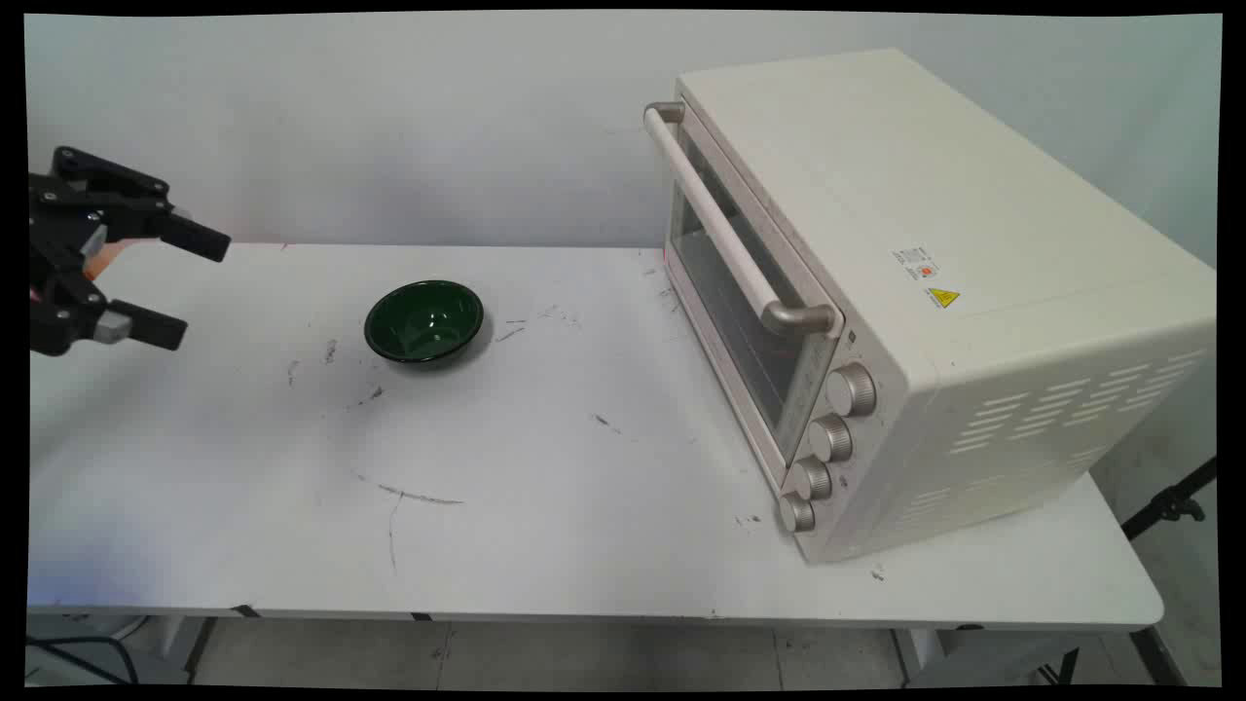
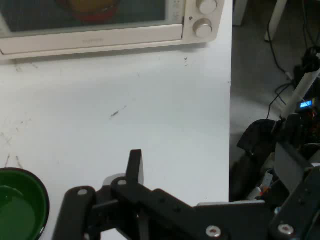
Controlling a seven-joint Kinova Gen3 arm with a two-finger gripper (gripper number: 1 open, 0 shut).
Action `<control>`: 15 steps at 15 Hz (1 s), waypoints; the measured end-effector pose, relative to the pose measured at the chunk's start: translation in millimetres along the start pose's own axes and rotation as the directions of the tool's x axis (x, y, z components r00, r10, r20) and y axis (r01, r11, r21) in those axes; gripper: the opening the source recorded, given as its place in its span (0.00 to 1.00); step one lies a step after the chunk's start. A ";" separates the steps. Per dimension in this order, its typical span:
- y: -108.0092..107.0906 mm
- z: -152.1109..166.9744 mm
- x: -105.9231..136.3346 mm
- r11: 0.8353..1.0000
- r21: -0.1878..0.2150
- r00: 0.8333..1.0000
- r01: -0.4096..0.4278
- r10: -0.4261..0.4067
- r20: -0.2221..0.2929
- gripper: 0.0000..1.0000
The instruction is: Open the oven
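Note:
My black gripper (image 1: 198, 290) hovers at the table's left side, above the surface, open and holding nothing, its two fingers pointing right. The nearest thing is a dark green bowl (image 1: 424, 321), a short way to its right and upright; in the hand view the bowl (image 2: 20, 205) shows at the lower left, apart from one black finger (image 2: 135, 167). A cream toaster oven (image 1: 876, 292) stands at the right with its door shut and a bar handle (image 1: 730, 229) across it. Through the door glass the hand view shows something orange and red (image 2: 90, 7) inside.
The oven's several knobs (image 1: 827, 438) run down its front right corner. The white table (image 1: 545, 506) has scuff marks. Beyond its near edge (image 2: 231, 125) lie floor, cables and dark equipment (image 2: 285, 150). A black stand leg (image 1: 1173, 501) is at the far right.

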 end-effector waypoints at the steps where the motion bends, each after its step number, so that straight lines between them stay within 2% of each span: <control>1: -0.7 0.8 0.0 1.000 0.004 1.000 0.001 -0.001 0.000 1.00; 6: -10.4 7.5 11.5 0.999 0.037 1.000 0.005 -0.004 -0.010 1.00; 11: -26.0 18.3 46.3 0.997 0.076 1.000 0.006 -0.004 -0.031 1.00; 15: -39.0 29.7 87.0 0.995 0.101 0.999 0.021 -0.018 -0.038 1.00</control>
